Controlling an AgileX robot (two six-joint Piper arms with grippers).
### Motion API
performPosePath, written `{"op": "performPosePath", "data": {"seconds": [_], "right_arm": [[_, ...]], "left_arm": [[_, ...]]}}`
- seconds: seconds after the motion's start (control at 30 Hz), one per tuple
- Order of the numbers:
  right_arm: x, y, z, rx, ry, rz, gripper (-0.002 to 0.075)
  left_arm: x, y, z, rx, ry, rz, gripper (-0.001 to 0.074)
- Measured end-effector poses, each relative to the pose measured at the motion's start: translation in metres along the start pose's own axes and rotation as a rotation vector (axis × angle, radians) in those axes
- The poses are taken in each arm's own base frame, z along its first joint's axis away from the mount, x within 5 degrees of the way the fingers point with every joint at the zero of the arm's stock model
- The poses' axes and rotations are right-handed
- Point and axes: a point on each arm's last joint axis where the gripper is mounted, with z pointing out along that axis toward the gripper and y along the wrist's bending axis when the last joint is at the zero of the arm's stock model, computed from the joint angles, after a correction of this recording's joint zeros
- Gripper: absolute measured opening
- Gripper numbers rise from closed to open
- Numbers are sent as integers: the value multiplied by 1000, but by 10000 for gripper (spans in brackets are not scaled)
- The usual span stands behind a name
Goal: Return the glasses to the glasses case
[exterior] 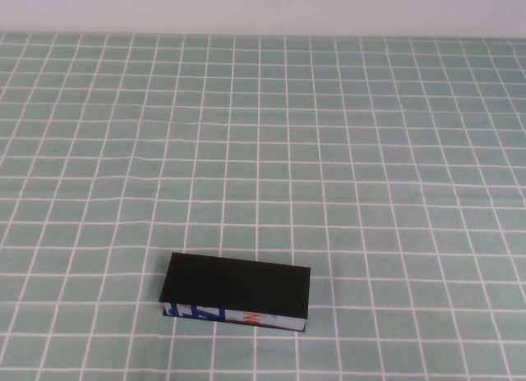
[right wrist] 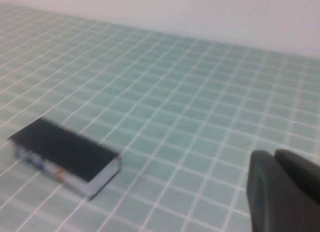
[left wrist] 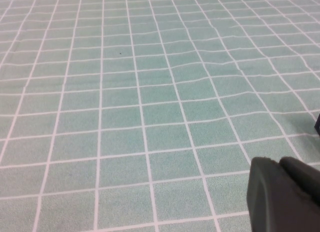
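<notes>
The glasses case (exterior: 236, 292) lies closed on the green checked cloth near the front edge, a black box with a white front edge bearing blue and red-orange marks. It also shows in the right wrist view (right wrist: 65, 155). The glasses are not in view. My left gripper (left wrist: 280, 162) is outside the high view. It hovers over bare cloth with its fingers together and nothing between them. My right gripper (right wrist: 274, 154) is also outside the high view. It is shut and empty, off to the case's right and well apart from it.
The green cloth with a white grid (exterior: 263, 151) covers the whole table up to a pale wall (exterior: 263, 7) at the back. A small dark corner (left wrist: 317, 124) shows at the edge of the left wrist view.
</notes>
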Motion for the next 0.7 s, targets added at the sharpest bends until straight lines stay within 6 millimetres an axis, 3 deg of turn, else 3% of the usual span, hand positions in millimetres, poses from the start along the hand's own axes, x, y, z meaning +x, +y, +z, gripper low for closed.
{"op": "performPosePath", "data": {"seconds": [0.5,0.7], "right_arm": [[1,-2,-8,477,-37,97,-13],[5,5,2,453,-86,252,-13]], "left_arm": [[0,0,0,0,-1,0,-4],[0,0,0,0,1,0,-4]]}}
